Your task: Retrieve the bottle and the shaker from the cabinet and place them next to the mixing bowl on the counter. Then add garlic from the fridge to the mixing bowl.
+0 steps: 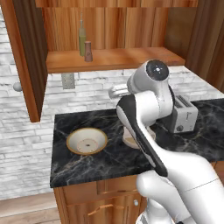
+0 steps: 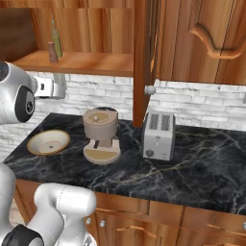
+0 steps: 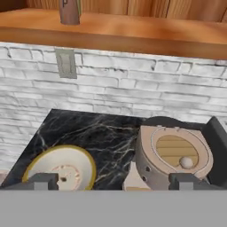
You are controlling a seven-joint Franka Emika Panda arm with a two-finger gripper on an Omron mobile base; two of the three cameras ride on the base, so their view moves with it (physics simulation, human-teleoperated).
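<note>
In the left base view you see the olive bottle standing upright on the open cabinet's shelf, at its left end, with the brown shaker just beside it on the right and slightly nearer to you. Below, on the black marble desk, the mixing bowl sits toward the left, well apart from the silver toaster on the right. The white arm rises in front and covers most of the coffee machine.

In the right base view you have the same bottle and shaker at the far left of the shelf, the shaker left of the bottle from this side. The mixing bowl lies at the desk's left end, the tan coffee machine to its right, then the toaster. An open cabinet door hangs edge-on behind them.

In the hand view your pincer has its two dark fingertips spread wide apart with nothing between them. It hovers above the desk, between the mixing bowl on the left and the coffee machine's top on the right. The shaker's base shows on the shelf above the brick wall.
</note>
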